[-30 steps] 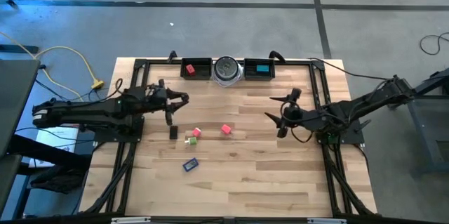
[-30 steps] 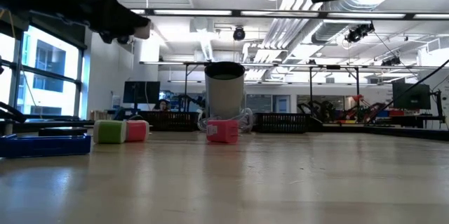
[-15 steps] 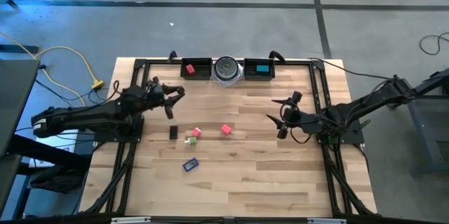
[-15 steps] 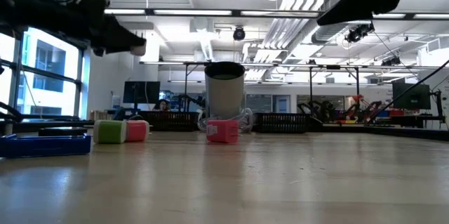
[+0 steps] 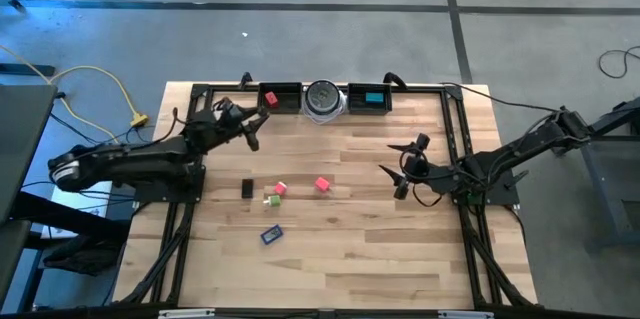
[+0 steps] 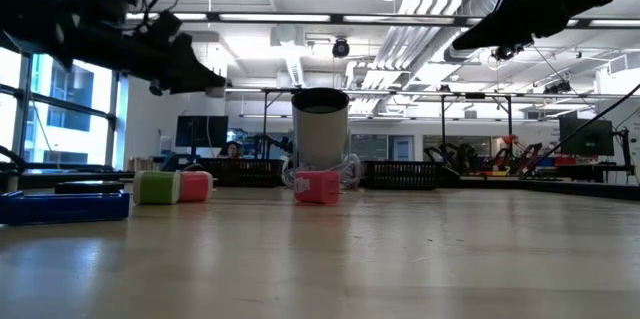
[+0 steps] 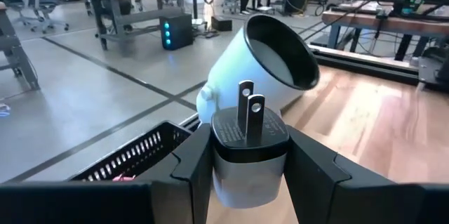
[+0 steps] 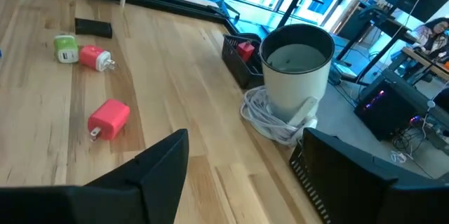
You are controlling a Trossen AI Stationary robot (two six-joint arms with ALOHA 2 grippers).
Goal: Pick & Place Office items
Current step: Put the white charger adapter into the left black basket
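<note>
The table is a pale wooden slab with a black frame, standing on a grey concrete floor. The low view looks across it into a large workshop hall with strip lights, ducts and other benches. Along the table's far edge sit two black trays and, between them, a round white-grey cup with a cord coiled at its base.

The left tray already holds a red block and the right tray a teal block, so part of the sorting looks done.

The left gripper hangs over the table near the left tray, its fingers clenched on a white plug adapter with a dark face and two prongs pointing outward. It seems to be on its way to a tray, not yet set down. The right gripper waits above the table's right half, fingers spread and holding nothing.

Five pieces are left on the table, grouped left of the middle: a blue flat piece nearest the front, a black bar, a pink block, a smaller pink plug block and a green cube just beside it. By my reckoning the job is under half finished.
</note>
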